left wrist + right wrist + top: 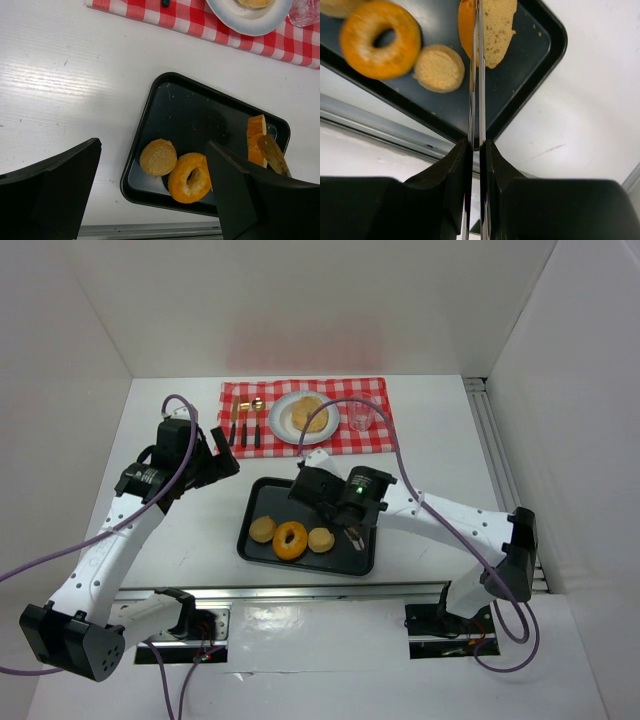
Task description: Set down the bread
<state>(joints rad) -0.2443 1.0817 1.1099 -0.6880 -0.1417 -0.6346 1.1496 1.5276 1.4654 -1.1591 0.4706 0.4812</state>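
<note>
Above the tray's [270, 498] right end, the right gripper [476, 146] is clamped on tongs [481, 100] pinching a bread slice [499, 30], while the left gripper [152, 147] gapes apart left of the tray.

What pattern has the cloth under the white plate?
Red and white checks; the cloth shows best in the top external view.

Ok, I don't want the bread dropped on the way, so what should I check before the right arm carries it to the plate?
1. Right gripper shut on the tongs: ok.
2. Tongs pinching the bread slice: ok.
3. Slice lifted off the tray: cannot tell.
4. Room on the plate: cannot tell; one bread already lies there.
5. Glass clear of the plate: cannot tell; it stands right beside it.
6. Left gripper open, left of the tray: ok.
</note>
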